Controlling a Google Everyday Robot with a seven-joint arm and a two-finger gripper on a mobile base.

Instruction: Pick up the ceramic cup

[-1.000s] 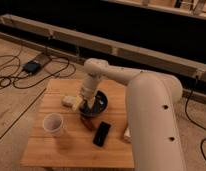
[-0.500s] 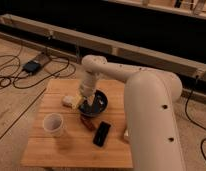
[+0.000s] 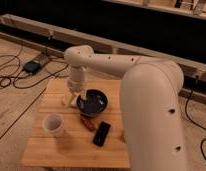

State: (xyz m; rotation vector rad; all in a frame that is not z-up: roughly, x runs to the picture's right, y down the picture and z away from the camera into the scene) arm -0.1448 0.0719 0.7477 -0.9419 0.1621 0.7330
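A: Where's the ceramic cup (image 3: 53, 125)?
B: Upright, near-left on the bench (image 3: 71, 150), apart from the claw (image 3: 71, 98).
A: And the claw?
B: Farther back, just left of the dark bowl (image 3: 92, 101). Wide or narrow, I cannot tell.

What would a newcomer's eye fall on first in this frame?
The bulky white arm fills the right side, reaching over the wooden table; its gripper hangs at the back left, beside the dark bowl. The white ceramic cup stands alone at the front left, apart from the gripper.
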